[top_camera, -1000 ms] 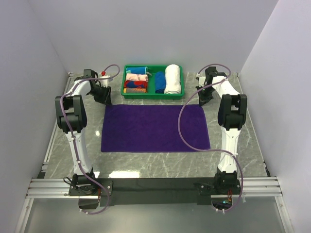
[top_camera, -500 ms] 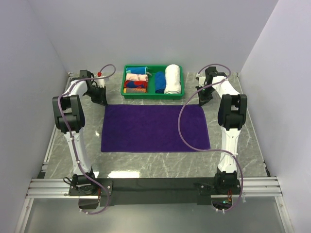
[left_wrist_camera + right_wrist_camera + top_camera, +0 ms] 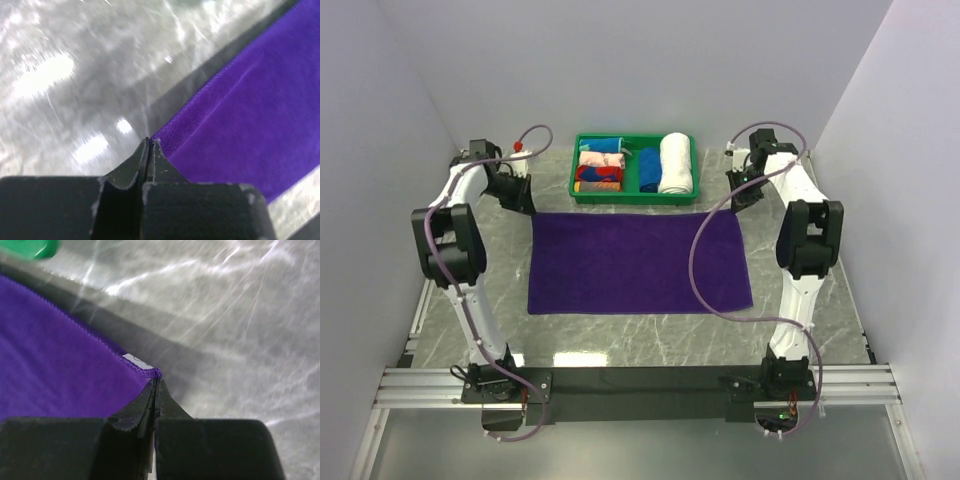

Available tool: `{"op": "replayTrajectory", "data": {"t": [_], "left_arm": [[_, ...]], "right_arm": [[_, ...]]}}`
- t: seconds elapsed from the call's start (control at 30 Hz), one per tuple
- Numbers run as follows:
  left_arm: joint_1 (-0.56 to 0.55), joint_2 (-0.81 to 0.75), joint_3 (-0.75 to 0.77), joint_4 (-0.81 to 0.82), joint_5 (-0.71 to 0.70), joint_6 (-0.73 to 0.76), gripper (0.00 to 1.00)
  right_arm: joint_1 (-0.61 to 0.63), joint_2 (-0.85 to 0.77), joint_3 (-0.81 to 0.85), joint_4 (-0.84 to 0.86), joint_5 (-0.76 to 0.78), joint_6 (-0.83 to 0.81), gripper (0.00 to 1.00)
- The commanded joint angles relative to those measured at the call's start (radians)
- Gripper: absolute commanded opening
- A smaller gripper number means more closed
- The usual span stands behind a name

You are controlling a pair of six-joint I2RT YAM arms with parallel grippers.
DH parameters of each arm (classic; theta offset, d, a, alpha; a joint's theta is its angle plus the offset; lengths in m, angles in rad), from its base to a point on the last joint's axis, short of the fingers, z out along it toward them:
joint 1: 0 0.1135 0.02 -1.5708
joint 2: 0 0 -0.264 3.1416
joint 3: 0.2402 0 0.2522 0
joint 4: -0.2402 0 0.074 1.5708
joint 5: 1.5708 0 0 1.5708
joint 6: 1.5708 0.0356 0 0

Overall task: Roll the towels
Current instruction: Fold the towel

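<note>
The deep-purple towel (image 3: 640, 262) is spread on the grey marble table, with its far corners lifted off it. My left gripper (image 3: 527, 205) is at its far left corner. In the left wrist view the jaws (image 3: 150, 141) are shut, with the towel's corner (image 3: 250, 115) pinched at their tips. My right gripper (image 3: 731, 206) is at the far right corner. In the right wrist view its jaws (image 3: 157, 377) are shut on the hemmed corner of the towel (image 3: 55, 365), with a white label showing under the edge.
A green tray (image 3: 635, 198) stands just behind the towel's far edge. It holds a white rolled towel (image 3: 675, 162), a blue rolled towel (image 3: 648, 168) and coloured rolls at the left. Its corner shows in the right wrist view (image 3: 30, 247). Walls close both sides.
Both arms have swung outward and back with the corners held. The towel's far edge is drawn slightly farther and wider, most at the left corner.
</note>
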Motion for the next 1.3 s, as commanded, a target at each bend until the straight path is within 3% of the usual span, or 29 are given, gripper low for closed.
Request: {"op": "replayTrajectory", "data": {"t": [0.0, 0.37, 0.63, 0.9, 1.27], "left_arm": [[0.013, -0.133, -0.068, -0.059, 0.047, 0.094, 0.01], [0.047, -0.374, -0.423, -0.13, 0.001, 0.292, 0.01], [0.044, -0.421, -0.613, -0.044, -0.035, 0.293, 0.01], [0.039, -0.421, -0.665, 0.022, -0.061, 0.223, 0.01], [0.041, -0.59, -0.645, -0.17, -0.076, 0.349, 0.01]], "right_arm": [[-0.007, -0.125, -0.062, -0.029, -0.04, -0.051, 0.0], [-0.06, -0.376, -0.43, -0.046, -0.061, -0.172, 0.0], [-0.06, -0.404, -0.605, 0.003, -0.026, -0.2, 0.0], [-0.06, -0.406, -0.671, 0.026, -0.004, -0.194, 0.0], [-0.08, -0.54, -0.706, -0.051, 0.015, -0.247, 0.0]]}}
